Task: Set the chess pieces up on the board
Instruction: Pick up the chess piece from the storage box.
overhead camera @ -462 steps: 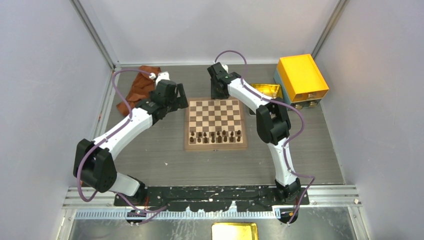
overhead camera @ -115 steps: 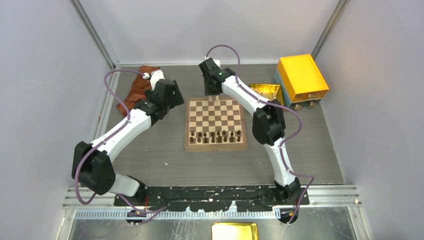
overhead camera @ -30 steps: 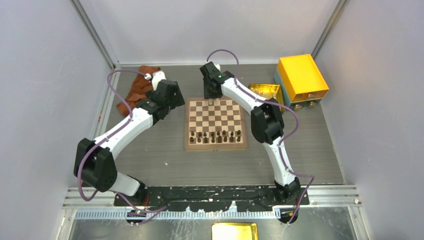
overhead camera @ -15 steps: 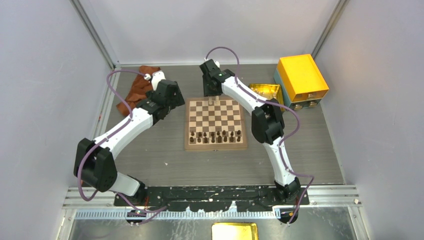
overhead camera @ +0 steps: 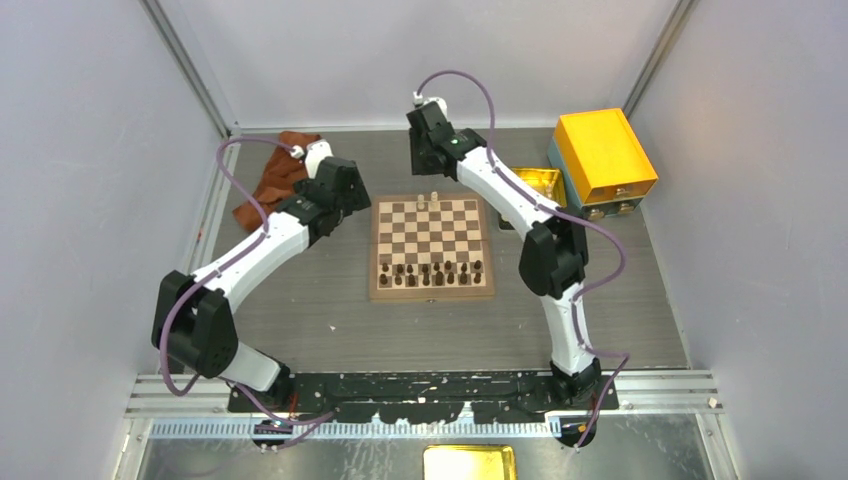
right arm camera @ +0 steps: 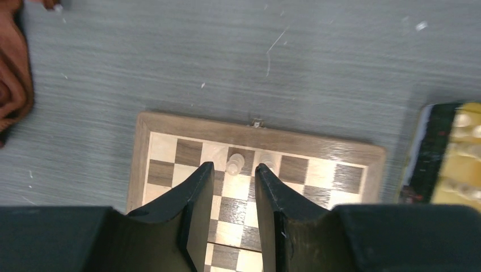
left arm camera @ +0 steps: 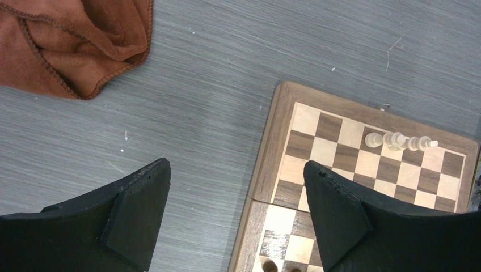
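Observation:
The board (overhead camera: 430, 290) lies mid-table, with dark chessmen on its two near rows. Two cream chess pieces (overhead camera: 430, 199) stand side by side on the far row. My right gripper (overhead camera: 424, 168) hovers above the board's far edge, open by a narrow gap and holding nothing. In the right wrist view one cream piece (right arm camera: 234, 164) shows below the gripper (right arm camera: 233, 166), and the right finger half hides another piece (right arm camera: 268, 165). My left gripper (overhead camera: 352, 204) hangs open wide over the board's far left corner (left arm camera: 276, 136). Its view shows the cream pieces (left arm camera: 397, 140) further right.
A brown cloth (overhead camera: 274, 178) lies at the far left. A shallow golden tray (overhead camera: 537, 181) holding more cream pieces sits right of the board, beside an orange-yellow box (overhead camera: 603, 150). The tray's edge (right arm camera: 421, 148) shows in the right wrist view.
My right gripper has risen and drawn back from the far row, leaving a cream piece standing there. The left arm has hardly moved.

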`<state>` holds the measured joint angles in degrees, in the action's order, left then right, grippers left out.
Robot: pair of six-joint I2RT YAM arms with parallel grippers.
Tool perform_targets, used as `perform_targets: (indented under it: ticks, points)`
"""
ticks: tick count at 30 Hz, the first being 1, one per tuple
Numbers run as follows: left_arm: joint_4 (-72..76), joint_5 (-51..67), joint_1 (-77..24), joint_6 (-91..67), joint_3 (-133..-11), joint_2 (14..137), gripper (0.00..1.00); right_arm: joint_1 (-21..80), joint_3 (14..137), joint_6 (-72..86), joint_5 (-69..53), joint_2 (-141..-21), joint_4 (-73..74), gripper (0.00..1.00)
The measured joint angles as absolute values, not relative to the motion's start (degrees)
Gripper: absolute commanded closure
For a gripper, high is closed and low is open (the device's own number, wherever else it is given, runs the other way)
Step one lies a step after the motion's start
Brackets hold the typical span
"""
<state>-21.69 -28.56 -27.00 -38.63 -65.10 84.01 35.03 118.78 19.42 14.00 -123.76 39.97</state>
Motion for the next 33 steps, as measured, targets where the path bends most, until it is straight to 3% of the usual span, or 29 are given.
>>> perform_targets:
  ticks: [7,13,20,33]
  points:
    - [-21.58,-28.51,-27.00,-38.63,-68.47,88.14,0.12,32.29,113.75,18.59,20.64,-112.71,37.85,0.64]
    - [-21.54,-28.16,-27.00,-38.63,-71.72,92.68,0.12,22.48,104.27,20.34,23.77,-106.96,36.14,0.65]
    - [-21.61,-27.00,-27.00,-38.79,-76.01,96.92,0.13,15.09,96.77,21.82,24.03,-106.78,36.53,0.66]
    - [-22.06,-26.48,-27.05,-38.76,-80.36,100.95,0.14,11.09,98.63,22.59,19.35,-114.45,34.33,0.77]
